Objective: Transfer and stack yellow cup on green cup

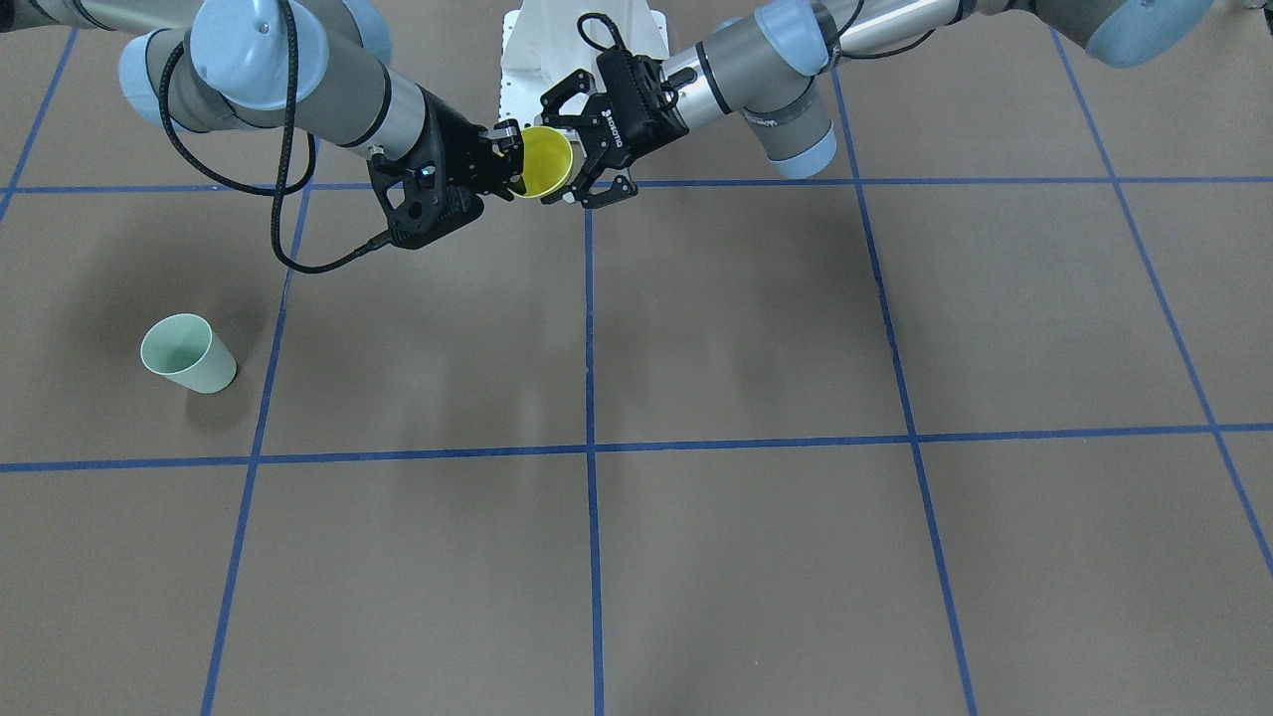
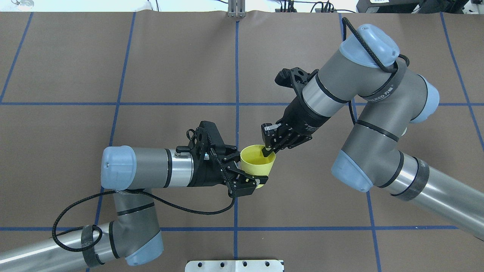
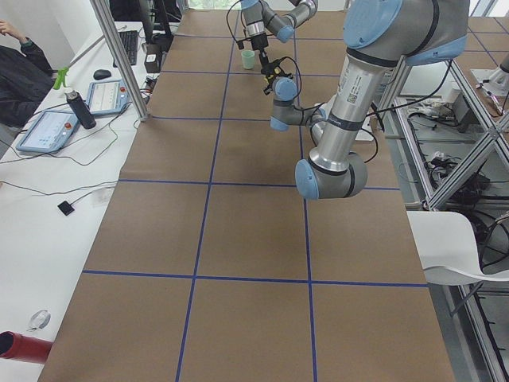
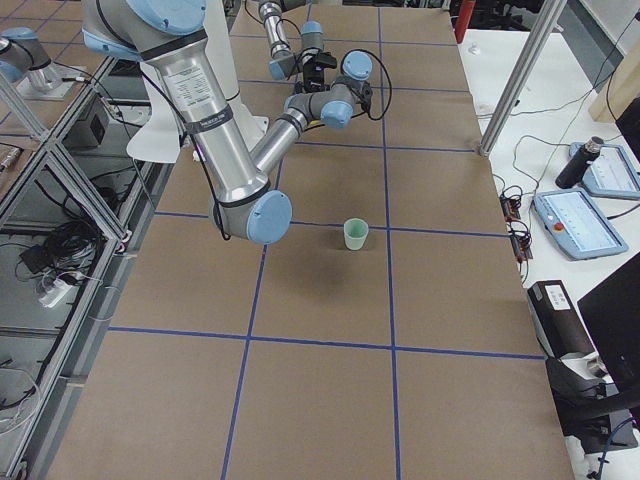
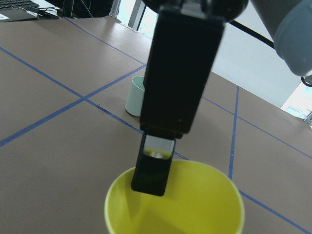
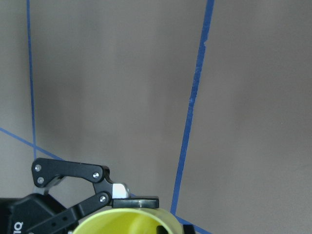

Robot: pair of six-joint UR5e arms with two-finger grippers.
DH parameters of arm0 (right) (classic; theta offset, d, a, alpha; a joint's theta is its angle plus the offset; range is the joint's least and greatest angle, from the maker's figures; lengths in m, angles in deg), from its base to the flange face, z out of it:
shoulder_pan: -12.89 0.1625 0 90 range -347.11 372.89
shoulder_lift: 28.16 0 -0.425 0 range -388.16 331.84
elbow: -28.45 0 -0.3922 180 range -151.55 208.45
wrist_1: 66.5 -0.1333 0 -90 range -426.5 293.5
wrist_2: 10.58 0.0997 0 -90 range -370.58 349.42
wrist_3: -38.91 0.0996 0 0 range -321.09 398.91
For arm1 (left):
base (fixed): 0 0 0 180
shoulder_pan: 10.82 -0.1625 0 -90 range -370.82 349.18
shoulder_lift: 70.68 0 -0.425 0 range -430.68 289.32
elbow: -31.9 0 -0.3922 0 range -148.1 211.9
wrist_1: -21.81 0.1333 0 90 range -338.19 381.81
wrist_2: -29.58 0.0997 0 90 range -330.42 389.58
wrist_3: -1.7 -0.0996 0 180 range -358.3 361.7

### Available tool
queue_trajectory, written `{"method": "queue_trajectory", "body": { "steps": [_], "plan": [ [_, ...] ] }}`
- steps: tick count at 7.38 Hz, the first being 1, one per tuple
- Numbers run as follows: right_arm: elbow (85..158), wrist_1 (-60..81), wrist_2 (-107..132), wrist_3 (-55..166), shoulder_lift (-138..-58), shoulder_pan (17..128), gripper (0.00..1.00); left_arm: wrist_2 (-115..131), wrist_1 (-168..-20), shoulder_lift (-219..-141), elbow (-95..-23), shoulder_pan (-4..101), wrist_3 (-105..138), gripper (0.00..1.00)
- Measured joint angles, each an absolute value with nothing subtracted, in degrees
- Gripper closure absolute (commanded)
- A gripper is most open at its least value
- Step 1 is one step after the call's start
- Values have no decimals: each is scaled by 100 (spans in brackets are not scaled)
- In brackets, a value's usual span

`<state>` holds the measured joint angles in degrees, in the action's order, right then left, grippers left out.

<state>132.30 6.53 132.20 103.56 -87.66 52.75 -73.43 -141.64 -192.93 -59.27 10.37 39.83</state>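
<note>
Yellow cup (image 2: 258,160) hangs tilted in mid-air, its wall cradled between the left gripper's (image 2: 249,175) spread fingers and its rim pinched by the right gripper (image 2: 268,150), well apart from the green cup (image 1: 188,353) on the right arm's side.

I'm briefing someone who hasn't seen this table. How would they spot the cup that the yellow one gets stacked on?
Start from the brown table with its blue tape grid. Both arms meet over the middle, at the yellow cup. The green cup stands alone, upright and open, well off to the robot's right, beside a blue line. It is pale mint, and nothing touches it.
</note>
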Motion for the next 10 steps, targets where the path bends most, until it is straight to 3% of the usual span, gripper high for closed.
{"method": "queue_trajectory", "body": {
  "steps": [10],
  "plan": [
    [13244,654,13195,10282,-8841,5480,100,-7317,-14168,-19452,-5925,1110,5111,0]
  ]
}}
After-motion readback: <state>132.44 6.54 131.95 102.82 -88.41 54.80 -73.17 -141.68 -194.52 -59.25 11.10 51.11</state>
